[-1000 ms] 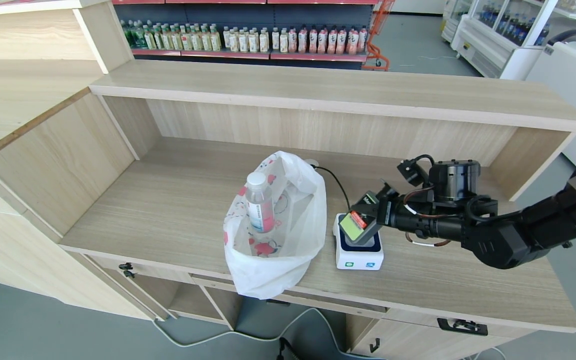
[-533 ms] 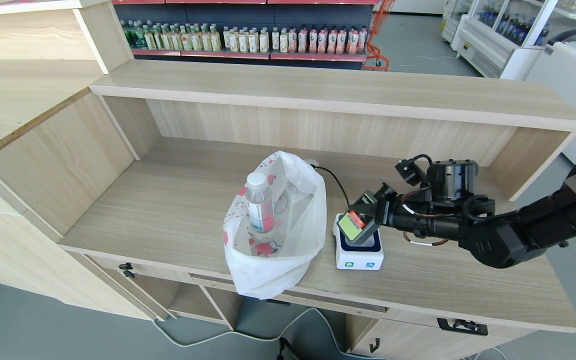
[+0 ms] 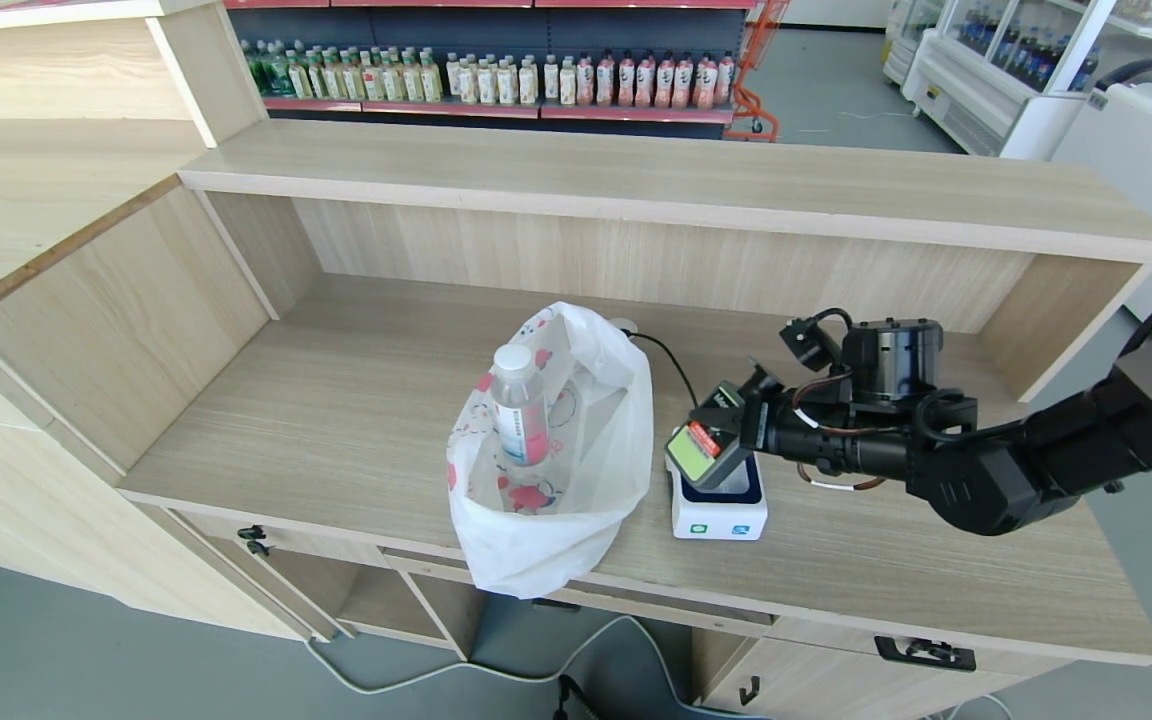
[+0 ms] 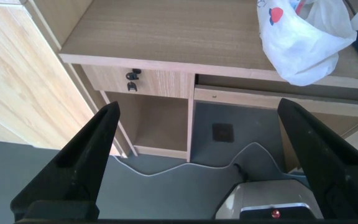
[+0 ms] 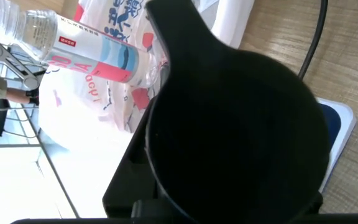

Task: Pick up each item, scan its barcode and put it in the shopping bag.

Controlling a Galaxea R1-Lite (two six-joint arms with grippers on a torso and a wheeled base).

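The right gripper [image 3: 711,445] is clenched on a small flat pack [image 3: 688,460] with a green face and a red end. It holds the pack tilted just above the scanner [image 3: 719,505], at the edge nearest the bag [image 3: 546,540]. The pack looks light and fairly stiff, probably a wrapped carton, so it needs little force. Its wrapper may be slick, and a thin pack pinched at one end can twist in the grip. A hold across its narrow sides, near the middle, seems safest. The bag is soft white plastic standing open on the counter [image 3: 356,400], just beside the scanner, with a bottle [image 3: 519,405] upright inside. Its rim will give if brushed, so the pack is best released from above the mouth, on the side away from the bottle. The left gripper [image 4: 199,109] hangs above counter height with its fingers spread wide and nothing between them. The scanning step appears close to finished, and bagging the pack would come next.
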